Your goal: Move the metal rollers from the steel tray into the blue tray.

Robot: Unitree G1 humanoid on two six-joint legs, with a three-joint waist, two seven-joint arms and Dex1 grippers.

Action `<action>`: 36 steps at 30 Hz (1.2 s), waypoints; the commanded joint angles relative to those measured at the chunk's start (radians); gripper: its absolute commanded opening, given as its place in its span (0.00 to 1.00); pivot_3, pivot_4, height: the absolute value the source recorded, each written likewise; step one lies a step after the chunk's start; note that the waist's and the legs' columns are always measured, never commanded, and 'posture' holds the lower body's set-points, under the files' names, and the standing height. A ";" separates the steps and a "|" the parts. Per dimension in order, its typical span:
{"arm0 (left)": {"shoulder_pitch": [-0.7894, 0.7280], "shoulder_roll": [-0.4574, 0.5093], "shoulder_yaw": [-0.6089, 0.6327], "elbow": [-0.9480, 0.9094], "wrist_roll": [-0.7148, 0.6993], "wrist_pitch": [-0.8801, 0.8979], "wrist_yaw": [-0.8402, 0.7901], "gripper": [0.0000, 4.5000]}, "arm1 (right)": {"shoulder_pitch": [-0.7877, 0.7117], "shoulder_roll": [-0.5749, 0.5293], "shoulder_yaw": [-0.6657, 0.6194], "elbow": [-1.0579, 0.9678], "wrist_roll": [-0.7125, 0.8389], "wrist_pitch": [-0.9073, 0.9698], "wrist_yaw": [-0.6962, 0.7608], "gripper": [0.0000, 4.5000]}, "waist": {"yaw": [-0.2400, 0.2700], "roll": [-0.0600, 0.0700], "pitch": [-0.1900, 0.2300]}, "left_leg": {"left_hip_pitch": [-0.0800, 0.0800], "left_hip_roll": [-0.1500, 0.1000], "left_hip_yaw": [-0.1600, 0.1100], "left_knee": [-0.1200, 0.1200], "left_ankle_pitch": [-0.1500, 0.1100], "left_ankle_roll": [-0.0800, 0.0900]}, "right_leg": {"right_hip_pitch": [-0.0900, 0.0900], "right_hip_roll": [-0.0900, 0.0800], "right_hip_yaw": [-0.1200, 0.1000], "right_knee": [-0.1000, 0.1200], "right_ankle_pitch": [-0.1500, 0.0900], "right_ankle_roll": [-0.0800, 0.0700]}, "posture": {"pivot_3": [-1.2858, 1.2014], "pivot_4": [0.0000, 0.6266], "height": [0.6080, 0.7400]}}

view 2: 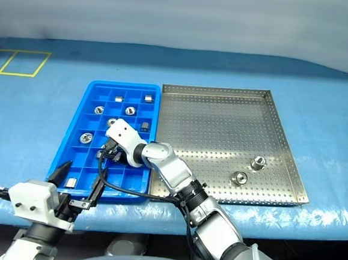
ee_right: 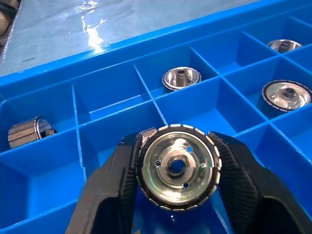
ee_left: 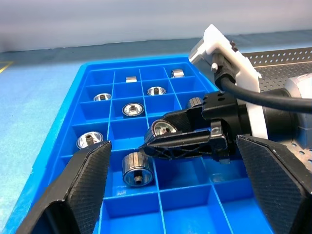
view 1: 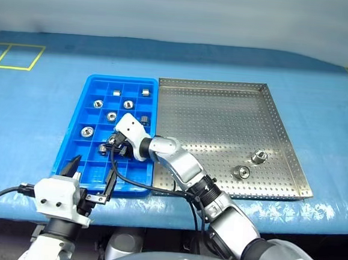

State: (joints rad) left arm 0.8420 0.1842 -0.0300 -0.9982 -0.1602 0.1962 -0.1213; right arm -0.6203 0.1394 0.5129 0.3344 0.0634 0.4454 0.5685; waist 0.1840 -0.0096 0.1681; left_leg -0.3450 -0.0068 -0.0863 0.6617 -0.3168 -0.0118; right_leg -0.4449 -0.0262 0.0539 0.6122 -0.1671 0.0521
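Two metal rollers [view 1: 250, 163] sit on the steel tray [view 1: 223, 116], down in its lower right part, near each other but not touching. That perforated tray fills the right-centre of the head view, and the blue tray [view 1: 77, 135] lies right up against its left rim, both on a blue cloth-covered table [view 1: 30, 113].

Right gripper [ee_right: 175, 170] reaches across to the left, over the lower middle of the blue tray, and has a roller [ee_right: 176, 168] between its two black fingers. In the right wrist view you can see the pads [ee_right: 119, 183] pressed on the roller's ribbed rim from both sides, flat face with its centre hole looking at the camera, hanging just above a compartment.

Left gripper [view 1: 90, 180] hangs at the near edge of the blue tray, lower left of the head view, fingers spread wide with nothing between them.

Several more rollers are already in compartments: a few in the upper rows, one at mid left [view 1: 87, 131], and one lying on its side in a lower cell [ee_left: 136, 168], just beside the right gripper's fingertips.
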 commanded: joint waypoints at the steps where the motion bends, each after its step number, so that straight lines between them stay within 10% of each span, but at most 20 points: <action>1: -0.010 0.010 0.002 -0.039 -0.010 0.004 -0.013 1.00 | 0.001 0.040 -0.033 -0.022 0.011 -0.006 -0.017 0.74 | 0.001 0.000 0.000 | 0.000 0.000 0.000 0.000 0.000 0.000 | 0.000 0.000 0.000 0.000 0.000 0.000 | 0.72 0.24 1.00; 5: -0.035 0.017 0.007 -0.030 -0.019 0.015 -0.025 1.00 | -0.006 0.035 -0.060 -0.027 0.017 -0.006 -0.031 0.99 | -0.001 0.000 0.000 | 0.000 0.000 -0.001 0.000 0.000 -0.001 | 0.000 0.000 0.000 0.000 0.000 0.000 | 0.70 0.24 1.00; 36: -0.068 0.015 0.027 -0.001 -0.032 0.018 -0.063 1.00 | -0.027 -0.051 -0.046 -0.327 0.055 0.099 0.075 0.99 | -0.033 0.000 0.000 | 0.000 0.000 -0.002 -0.001 0.002 -0.004 | 0.001 0.000 -0.001 0.000 0.000 -0.001 | 0.69 0.24 1.00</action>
State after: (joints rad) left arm 0.7702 0.2003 -0.0092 -0.9878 -0.1797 0.2348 -0.1773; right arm -0.6348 0.0932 0.4628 0.0727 0.1069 0.5365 0.6280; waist 0.1509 -0.0096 0.1681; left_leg -0.3452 -0.0066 -0.0883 0.6612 -0.3145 -0.0158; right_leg -0.4439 -0.0263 0.0524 0.6124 -0.1672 0.0516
